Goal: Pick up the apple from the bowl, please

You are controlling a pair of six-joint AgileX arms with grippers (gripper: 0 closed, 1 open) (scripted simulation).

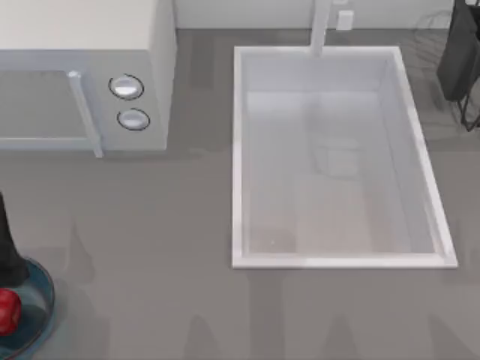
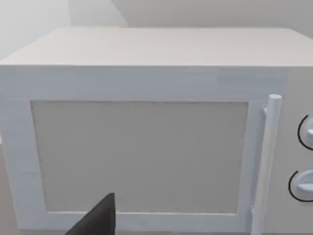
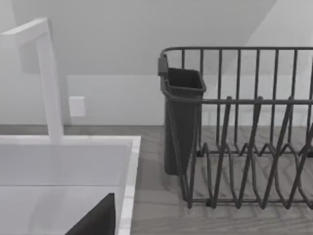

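Apple (image 1: 7, 310) first, since that's the whole job: it's sitting inside the bowl (image 1: 41, 296) at the far left edge of the table, down in the near-left corner of the top view, partly cut off by the frame.

Biggest thing around is the sink (image 1: 238, 157), a white basin sunk into the grey counter (image 1: 165, 247) right of center, with a white faucet (image 3: 49, 78) at its back edge. Next is the white microwave (image 1: 161, 67) at the back left, door handle (image 2: 271, 161) and two round knobs (image 1: 126, 87) on its front. A dark dish rack (image 3: 244, 147) with a cutlery cup (image 3: 182, 117) stands just right of the sink.

My left arm (image 1: 6, 244) rises right behind the bowl; can't tell how far either of my grippers is spread.
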